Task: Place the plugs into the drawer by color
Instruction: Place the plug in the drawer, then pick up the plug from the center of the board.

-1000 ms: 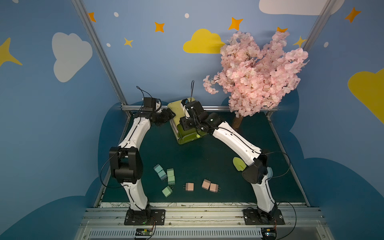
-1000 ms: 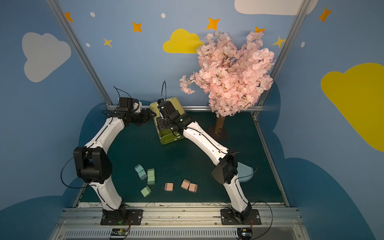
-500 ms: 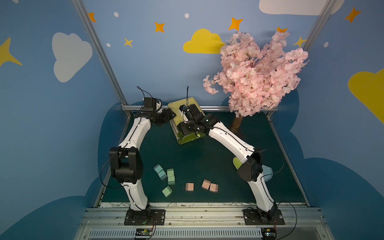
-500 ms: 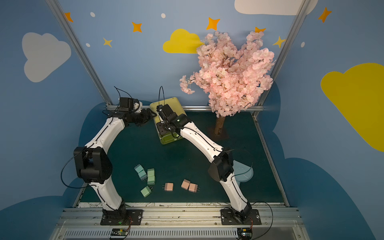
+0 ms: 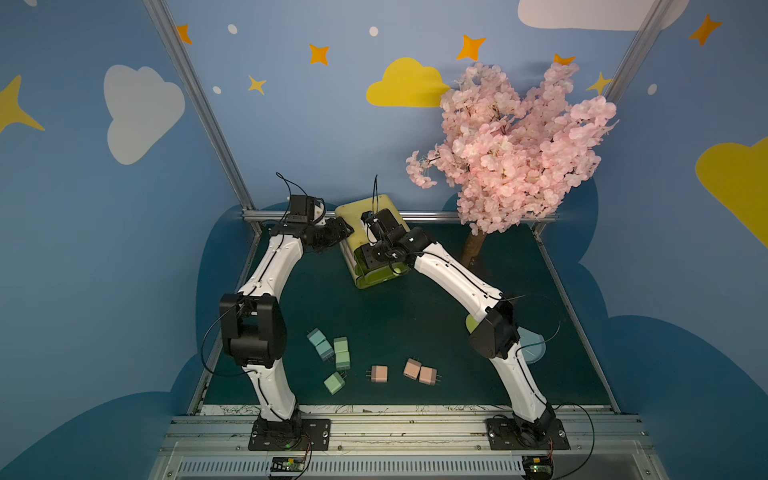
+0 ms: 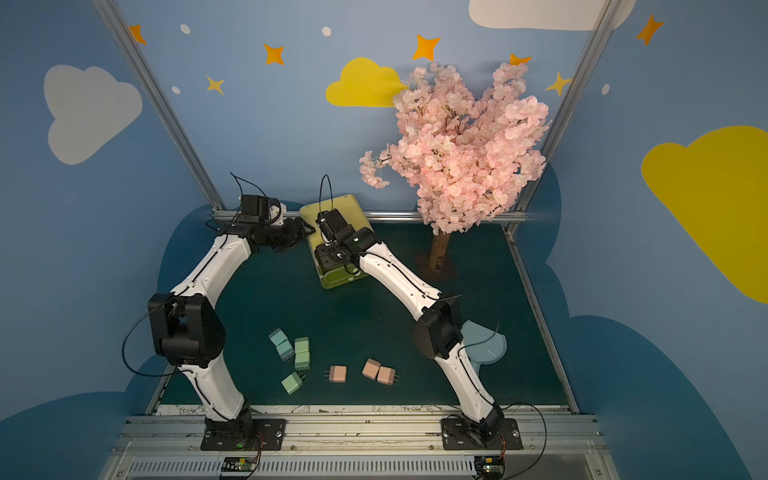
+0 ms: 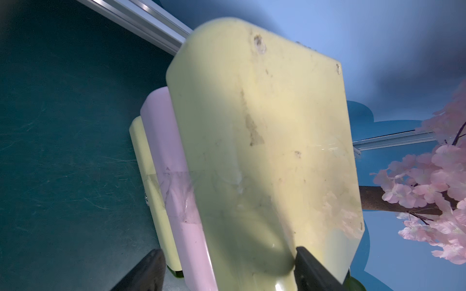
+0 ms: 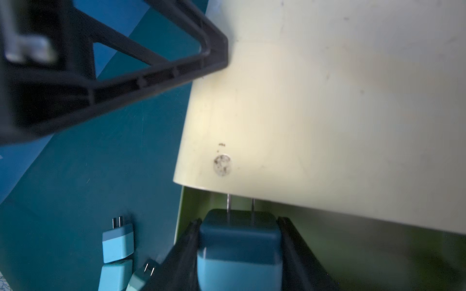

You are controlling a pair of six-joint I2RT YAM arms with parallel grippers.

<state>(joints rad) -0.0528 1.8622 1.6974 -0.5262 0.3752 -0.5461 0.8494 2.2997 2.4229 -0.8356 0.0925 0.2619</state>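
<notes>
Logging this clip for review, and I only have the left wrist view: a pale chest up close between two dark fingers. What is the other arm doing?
Observer: The right gripper is shut on a blue plug, with the plug's prongs pointing toward the chest.
Reviewer: Is anything open to receive it?
Observer: Yes. In both top views a green drawer is pulled out from the chest's front, and the right wrist view shows the plug at its mouth.
</notes>
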